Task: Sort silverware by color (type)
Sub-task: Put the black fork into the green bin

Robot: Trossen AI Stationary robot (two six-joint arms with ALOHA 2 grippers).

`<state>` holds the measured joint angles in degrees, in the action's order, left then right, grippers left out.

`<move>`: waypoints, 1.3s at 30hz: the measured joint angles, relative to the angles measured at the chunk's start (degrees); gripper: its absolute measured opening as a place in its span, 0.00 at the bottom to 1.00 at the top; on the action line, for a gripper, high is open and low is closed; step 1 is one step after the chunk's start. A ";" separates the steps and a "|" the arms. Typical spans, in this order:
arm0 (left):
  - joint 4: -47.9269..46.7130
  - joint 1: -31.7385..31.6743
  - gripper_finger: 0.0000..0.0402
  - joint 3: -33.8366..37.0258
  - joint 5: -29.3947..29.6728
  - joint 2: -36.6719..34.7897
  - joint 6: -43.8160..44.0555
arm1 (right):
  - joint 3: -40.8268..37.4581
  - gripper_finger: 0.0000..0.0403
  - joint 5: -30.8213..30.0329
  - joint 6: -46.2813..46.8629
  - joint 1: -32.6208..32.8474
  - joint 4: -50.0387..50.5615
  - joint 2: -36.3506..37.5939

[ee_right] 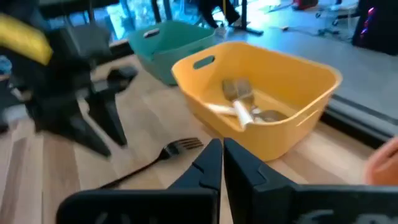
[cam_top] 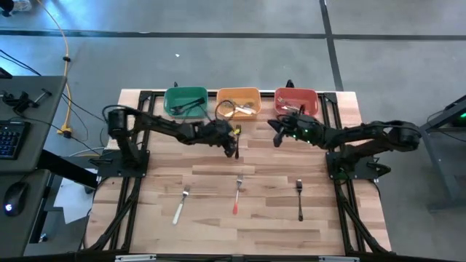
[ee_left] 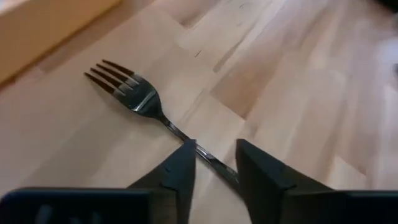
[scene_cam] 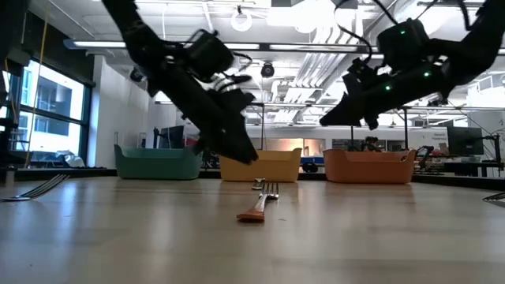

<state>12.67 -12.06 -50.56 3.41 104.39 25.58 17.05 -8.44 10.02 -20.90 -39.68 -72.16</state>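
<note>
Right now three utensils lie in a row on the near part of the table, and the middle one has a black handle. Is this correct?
Not quite. The three utensils do lie in a row, but the middle fork has a red handle, as the high view shows; the black-handled fork is the one on the right.

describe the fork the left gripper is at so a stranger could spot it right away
Start at the orange bin, the middle of three at the table's far edge. Just in front of it, the left gripper reaches down over a dark fork lying flat on the wood. Three other forks lie in a row nearer the front; this one is alone, its handle between the fingers.
</note>
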 joint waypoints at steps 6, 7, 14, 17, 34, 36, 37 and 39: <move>-10.26 1.01 0.39 -8.07 7.95 6.89 3.15 | -1.50 0.00 -0.02 -2.11 -0.48 0.59 5.57; -11.33 1.01 0.41 -8.83 8.00 7.52 3.35 | -1.69 0.00 0.02 -2.47 -0.46 0.79 6.34; -11.02 1.03 0.45 -12.64 10.51 10.79 5.69 | -2.06 0.00 0.02 -2.54 -0.44 0.92 7.34; -11.17 0.87 0.43 -12.77 12.24 11.09 5.24 | -2.06 0.00 0.02 -2.54 -0.44 1.40 7.32; -23.02 0.79 0.02 -12.95 10.85 9.56 -10.53 | -2.04 0.00 0.05 -3.00 -0.44 1.99 7.34; -24.99 0.77 0.01 -12.79 9.77 8.60 -11.29 | -2.04 0.00 0.06 -3.00 -0.44 2.40 7.34; -26.25 0.77 0.01 -12.75 9.53 8.01 -11.40 | -2.04 0.00 0.05 -3.02 -0.44 2.63 7.34; -28.91 0.42 0.01 -12.60 9.52 6.46 -11.55 | -2.04 0.00 0.06 -3.02 -0.44 2.69 7.34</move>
<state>-16.24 -11.64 -63.16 12.93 110.86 14.02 15.00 -8.38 7.01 -21.34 -36.99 -64.82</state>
